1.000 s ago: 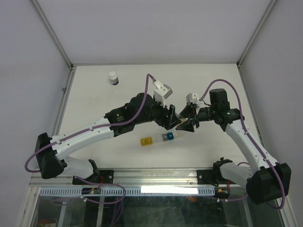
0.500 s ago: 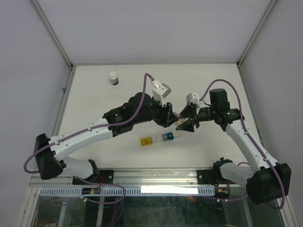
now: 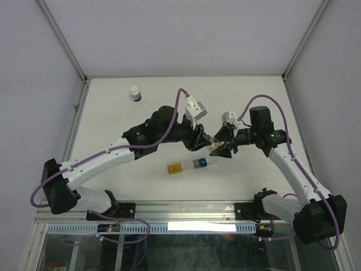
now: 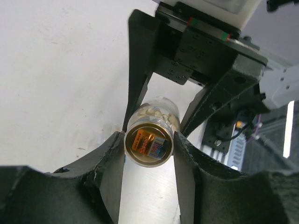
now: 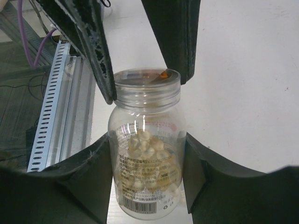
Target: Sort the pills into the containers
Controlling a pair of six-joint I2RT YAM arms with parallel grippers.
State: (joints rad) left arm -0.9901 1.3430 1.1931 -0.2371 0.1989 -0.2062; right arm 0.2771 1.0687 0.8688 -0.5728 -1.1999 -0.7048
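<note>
While the two arms met above the middle of the tabletop [image 3: 113, 107], the top view showed the left gripper [image 3: 203, 141] and right gripper [image 3: 223, 148] nose to nose at the vial [image 3: 215, 148]. This was just beyond the containers [image 3: 192, 165], a yellow-and-blue strip lying nearer the arm bases. A white-capped dark bottle [image 3: 134, 92] stood well apart at far left.

From the left wrist, that gripper was clamped tight on the vial's cap [image 4: 149, 143], probably to twist it off.

From the right wrist, the other gripper was closed around the vial's wider body to steady it, with the pills [image 5: 147, 144] visible inside.

The tabletop was pale and matte, enclosed by plain white walls [image 3: 169, 34].
</note>
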